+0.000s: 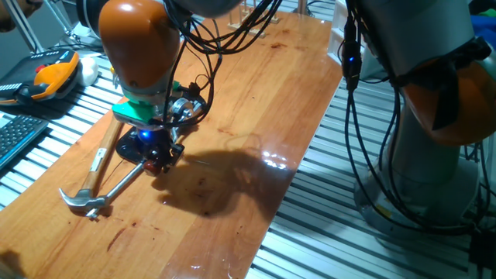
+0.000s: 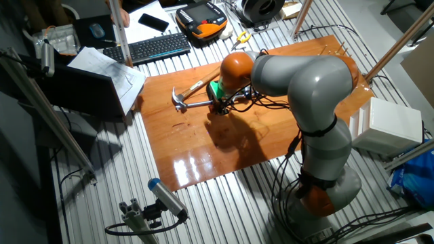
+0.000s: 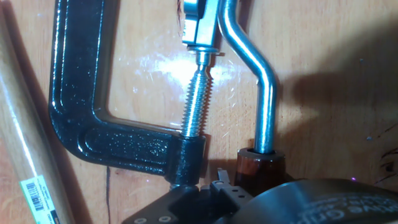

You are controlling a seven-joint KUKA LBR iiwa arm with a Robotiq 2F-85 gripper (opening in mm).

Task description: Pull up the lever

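The fingers (image 1: 157, 159) are down at the wooden table (image 1: 256, 116), low over the black C-shaped clamp (image 3: 93, 134); whether they are open or closed on anything cannot be told, since the hand view shows only dark gripper parts along its bottom edge. In the hand view, far left of the fingers, lies the pale wooden handle of the claw hammer (image 3: 25, 155) (a barcode sticker shows on it). Next comes the clamp's black frame, lying flat on the table just ahead of the fingers, with its threaded steel screw (image 3: 196, 102) running through the frame's lower arm. Right of the screw is the lever (image 3: 264, 87), a thin bent silver arm whose reddish-brown tip (image 3: 260, 169) sits immediately in front of the fingers, apparently touching the dark gripper body.
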